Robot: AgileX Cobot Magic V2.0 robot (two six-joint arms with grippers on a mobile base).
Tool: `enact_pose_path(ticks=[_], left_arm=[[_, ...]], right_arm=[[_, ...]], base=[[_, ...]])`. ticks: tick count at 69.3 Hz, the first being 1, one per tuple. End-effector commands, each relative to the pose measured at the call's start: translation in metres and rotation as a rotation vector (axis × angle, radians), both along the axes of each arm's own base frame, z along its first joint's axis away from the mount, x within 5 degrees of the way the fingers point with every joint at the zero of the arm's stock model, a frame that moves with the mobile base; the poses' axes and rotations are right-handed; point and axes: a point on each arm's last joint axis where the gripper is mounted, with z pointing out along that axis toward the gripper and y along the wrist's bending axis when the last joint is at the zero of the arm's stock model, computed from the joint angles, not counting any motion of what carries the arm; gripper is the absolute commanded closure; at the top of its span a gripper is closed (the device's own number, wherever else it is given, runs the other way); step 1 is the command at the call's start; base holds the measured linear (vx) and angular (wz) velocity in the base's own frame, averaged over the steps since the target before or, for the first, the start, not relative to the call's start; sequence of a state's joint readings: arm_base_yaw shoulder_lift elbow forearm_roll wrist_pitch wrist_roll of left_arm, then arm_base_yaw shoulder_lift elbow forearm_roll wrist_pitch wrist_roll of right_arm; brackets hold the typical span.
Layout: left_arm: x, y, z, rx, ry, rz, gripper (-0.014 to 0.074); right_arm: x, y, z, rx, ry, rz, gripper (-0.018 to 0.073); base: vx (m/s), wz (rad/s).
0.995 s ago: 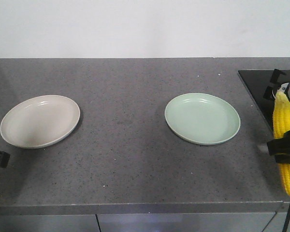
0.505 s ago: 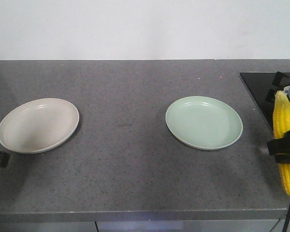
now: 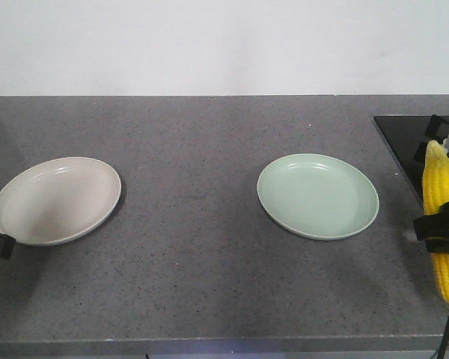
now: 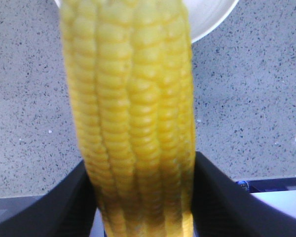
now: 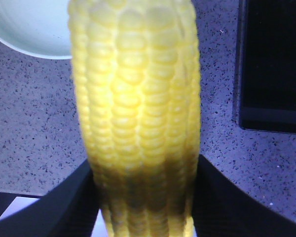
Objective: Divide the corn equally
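Both grippers, left [image 4: 140, 197] & right [image 5: 143, 197], clench a corn cob [image 4: 130, 113] mid-length; stiff, bumpy, prob. light, shouldn't slip.

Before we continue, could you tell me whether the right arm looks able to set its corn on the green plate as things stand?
Probably yes. The right gripper, shut on its corn, hangs just beside the green plate, which is empty, with only bare counter between them.
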State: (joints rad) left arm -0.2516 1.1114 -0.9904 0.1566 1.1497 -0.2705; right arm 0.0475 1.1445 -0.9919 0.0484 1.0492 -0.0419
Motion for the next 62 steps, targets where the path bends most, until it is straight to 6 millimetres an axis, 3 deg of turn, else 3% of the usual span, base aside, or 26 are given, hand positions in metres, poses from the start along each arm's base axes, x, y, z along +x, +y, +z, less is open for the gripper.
enact_pose_path(ticks=[1,62], left_arm=[[0.0019,0.0008,0.0112,-0.01,-0.07,0.002,0.0379],[0.0019,0.0008,0.0112,-0.01,-0.07,0.002,0.0379]], right_arm=[[0.0005,-0.002,0.013,-0.001,-0.082,-0.006,0.0316],[0.0005,-0.002,0.013,-0.001,-0.082,-0.006,0.0316]], base=[[0.03,0.0],[0.03,0.0]])
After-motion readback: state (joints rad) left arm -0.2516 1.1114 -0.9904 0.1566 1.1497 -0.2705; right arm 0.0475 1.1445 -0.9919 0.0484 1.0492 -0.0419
